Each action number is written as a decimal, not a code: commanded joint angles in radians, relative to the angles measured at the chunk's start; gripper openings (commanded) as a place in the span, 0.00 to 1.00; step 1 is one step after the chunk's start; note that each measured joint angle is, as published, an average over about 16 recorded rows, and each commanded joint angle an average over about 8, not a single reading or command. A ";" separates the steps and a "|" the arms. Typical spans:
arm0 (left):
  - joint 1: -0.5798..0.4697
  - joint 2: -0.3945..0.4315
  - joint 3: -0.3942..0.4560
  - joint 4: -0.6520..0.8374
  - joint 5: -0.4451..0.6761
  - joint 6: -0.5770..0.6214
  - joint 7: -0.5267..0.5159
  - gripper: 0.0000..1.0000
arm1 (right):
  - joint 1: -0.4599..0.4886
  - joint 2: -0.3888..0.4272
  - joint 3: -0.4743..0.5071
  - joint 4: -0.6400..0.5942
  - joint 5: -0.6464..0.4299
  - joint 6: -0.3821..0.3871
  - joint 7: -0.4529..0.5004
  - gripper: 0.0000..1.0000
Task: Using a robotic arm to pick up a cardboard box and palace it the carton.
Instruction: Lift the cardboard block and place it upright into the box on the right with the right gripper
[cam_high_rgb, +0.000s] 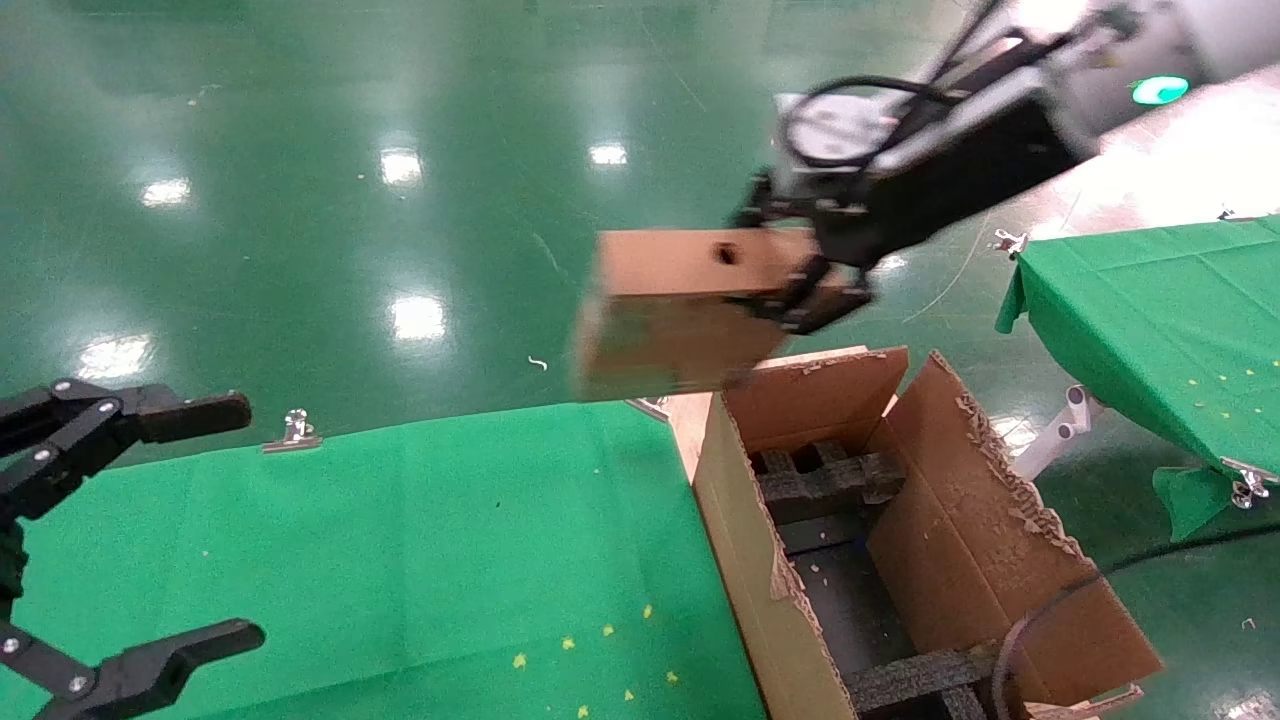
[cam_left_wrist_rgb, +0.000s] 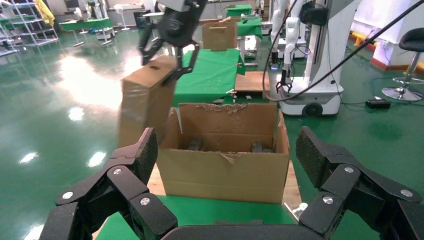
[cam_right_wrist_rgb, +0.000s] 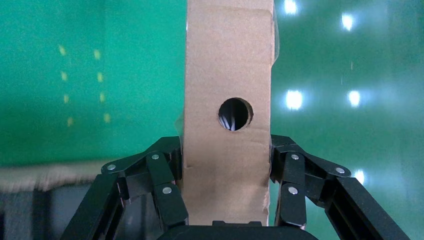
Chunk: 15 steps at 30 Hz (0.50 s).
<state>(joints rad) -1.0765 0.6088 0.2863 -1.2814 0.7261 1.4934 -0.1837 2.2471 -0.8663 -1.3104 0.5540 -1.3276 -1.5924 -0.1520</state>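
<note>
My right gripper (cam_high_rgb: 805, 285) is shut on the small brown cardboard box (cam_high_rgb: 680, 305), with a finger on each side of it. It holds the box in the air just beyond the far left corner of the carton (cam_high_rgb: 745, 560). The box's round hole (cam_right_wrist_rgb: 235, 114) faces the right wrist camera, and the box (cam_right_wrist_rgb: 227, 105) fills the space between the fingers (cam_right_wrist_rgb: 162, 187). The carton is open, with ragged flaps and black foam inserts (cam_high_rgb: 825, 480) inside. In the left wrist view the box (cam_left_wrist_rgb: 145, 102) hangs above the carton's (cam_left_wrist_rgb: 225, 170) corner. My left gripper (cam_high_rgb: 130, 530) is open and idle at the left.
The carton stands beside a table covered in green cloth (cam_high_rgb: 400, 560). A second green-covered table (cam_high_rgb: 1160, 310) is at the right. A black cable (cam_high_rgb: 1040, 610) hangs over the carton's near right flap. Metal clips (cam_high_rgb: 295, 430) hold the cloth edge. The shiny green floor lies beyond.
</note>
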 joint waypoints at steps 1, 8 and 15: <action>0.000 0.000 0.000 0.000 0.000 0.000 0.000 1.00 | 0.022 0.028 -0.028 -0.005 -0.010 -0.001 0.000 0.00; 0.000 0.000 0.001 0.000 0.000 0.000 0.000 1.00 | 0.092 0.169 -0.149 0.043 -0.060 -0.001 0.053 0.00; 0.000 0.000 0.001 0.000 -0.001 0.000 0.001 1.00 | 0.108 0.289 -0.237 0.122 -0.057 0.011 0.138 0.00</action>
<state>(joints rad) -1.0767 0.6084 0.2873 -1.2813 0.7254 1.4929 -0.1832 2.3503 -0.5886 -1.5396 0.6686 -1.3856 -1.5806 -0.0155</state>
